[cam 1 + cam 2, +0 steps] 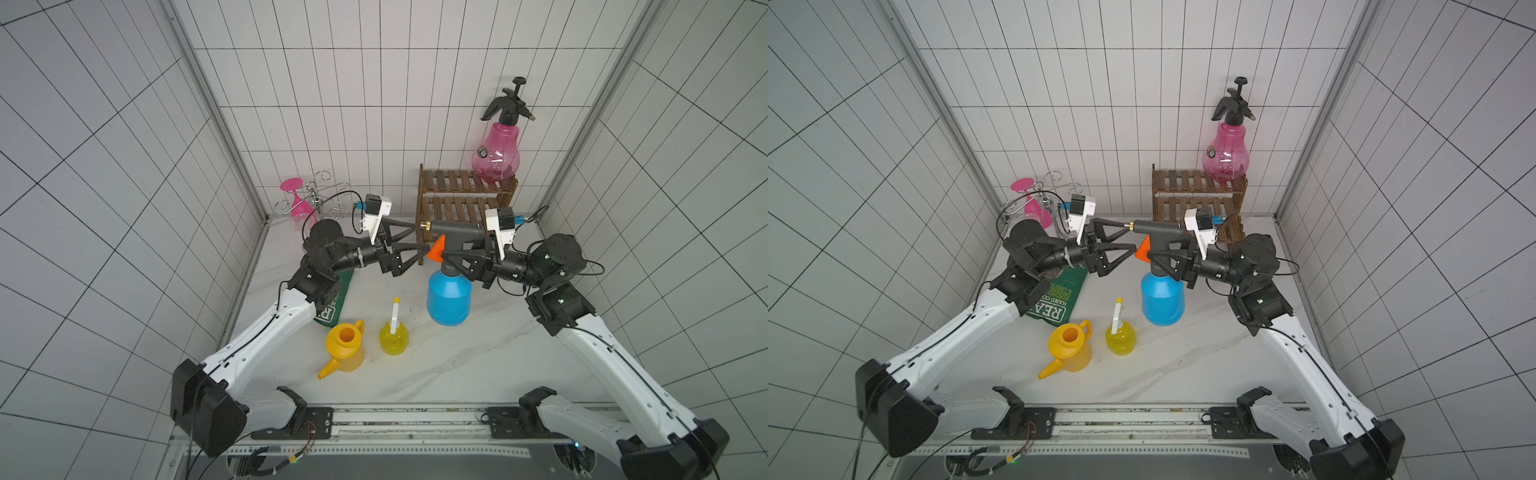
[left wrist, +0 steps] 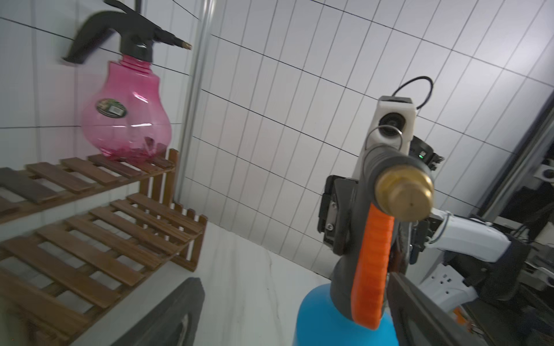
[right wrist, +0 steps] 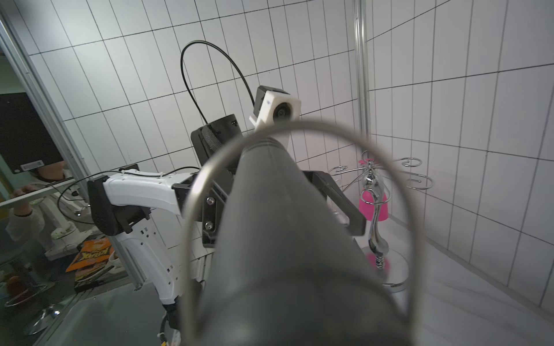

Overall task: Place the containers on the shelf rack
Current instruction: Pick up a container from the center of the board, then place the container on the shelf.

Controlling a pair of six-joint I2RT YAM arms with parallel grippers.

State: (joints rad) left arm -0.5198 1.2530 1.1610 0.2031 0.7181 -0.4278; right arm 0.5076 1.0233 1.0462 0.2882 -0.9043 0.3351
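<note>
Claws meet in front of the shelf rack [image 1: 457,208]. My right claw [image 1: 455,249] is closed around the grey head of the blue sprayer [image 1: 449,297], just above the bottle. From both top views I cannot tell whether its base rests on the desk [image 1: 478,361] or hangs just off it. My left claw [image 1: 420,237] stands wide, jaws spread close by the sprayer's nozzle and orange trigger. The pink sprayer [image 1: 496,156] sits upright on the rack's top shelf, at its right end. The watering can [image 1: 345,347] and yellow trigger bottle [image 1: 394,338] stand side by side on the desk, nearer me.
</note>
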